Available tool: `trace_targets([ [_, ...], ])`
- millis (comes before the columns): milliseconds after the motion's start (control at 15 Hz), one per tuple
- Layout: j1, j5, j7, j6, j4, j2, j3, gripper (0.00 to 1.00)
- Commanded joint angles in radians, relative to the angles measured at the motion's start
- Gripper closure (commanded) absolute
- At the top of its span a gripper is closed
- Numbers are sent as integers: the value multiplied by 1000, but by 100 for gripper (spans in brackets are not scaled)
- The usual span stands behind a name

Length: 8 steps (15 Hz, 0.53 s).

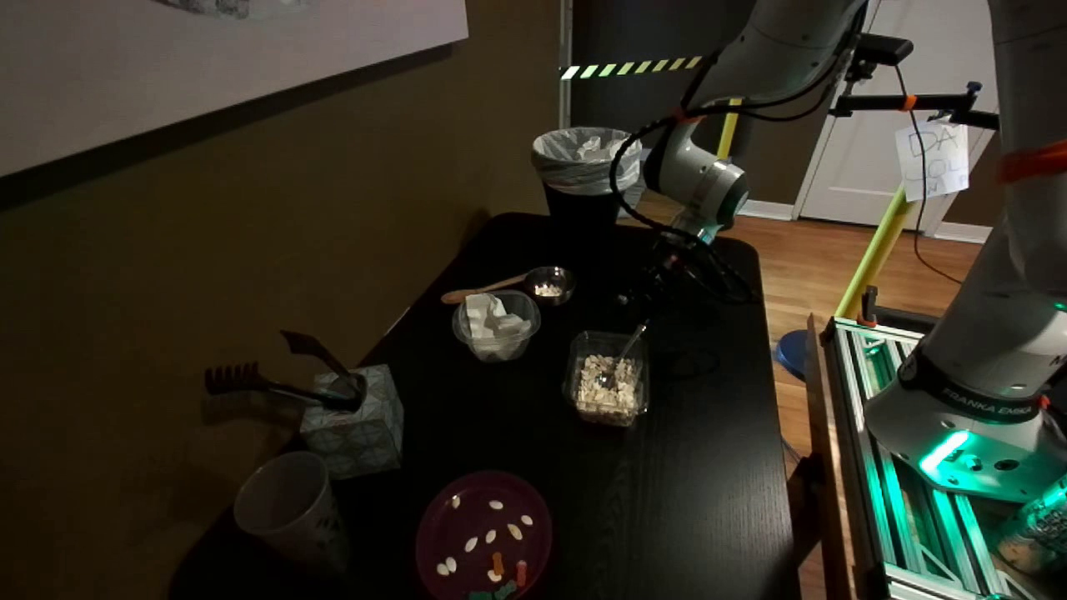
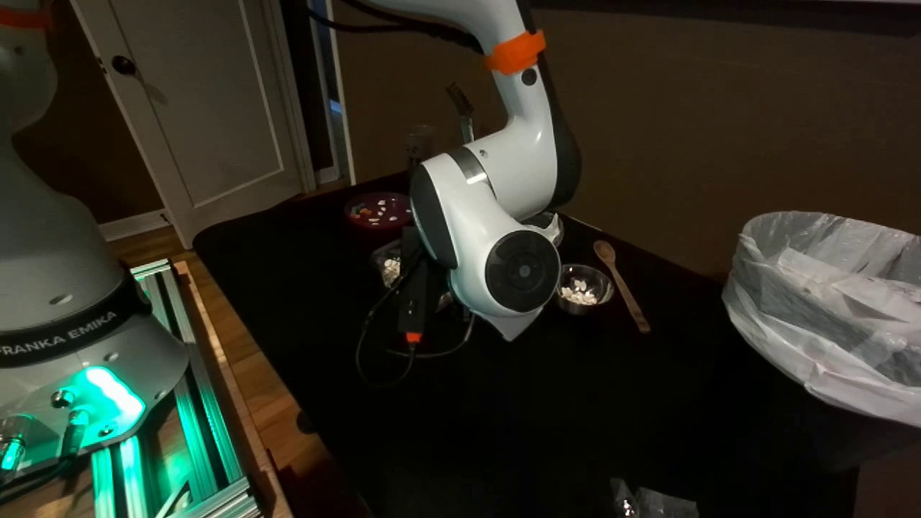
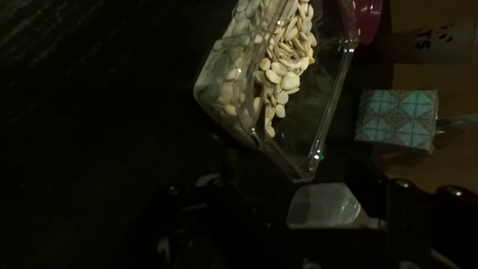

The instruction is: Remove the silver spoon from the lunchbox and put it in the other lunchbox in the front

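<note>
Black surface point(image 1: 700, 492): the step in hand looks like the approach for the pick, which is not yet made; open room lies along the edge away from the wall point(image 1: 308, 258).
Arm point(image 2: 522, 165): bent low over the surface, blocking part of what stands behind it (in this exterior view).
Lunchbox point(image 3: 335, 101): square, clear, part filled with pale seeds point(image 3: 289, 52); its raised rim is the edge to lift over.
Other lunchbox point(image 1: 510, 343): translucent, nearer the wall, holding crumpled white paper point(image 1: 488, 317); a strip of surface separates the two boxes and should serve as the carrying lane.
Small bowl point(image 2: 604, 289): close beside the other lunchbox, so the release wants care on that side.
Jaws: wide apart, as far as the dark wrist view shows, with nothing I can make out held between them.
Spoon point(image 1: 630, 344): in the lunchbox, head among the seeds, handle leaning out over the rim toward the jaws; the next move likely calls for closing on that handle.
</note>
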Motion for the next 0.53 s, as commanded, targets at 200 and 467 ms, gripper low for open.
trace_targets([
  [200,13,18,-9,35,12,22,0,30],
  [467,19,-1,-16,65,6,21,-4,33],
])
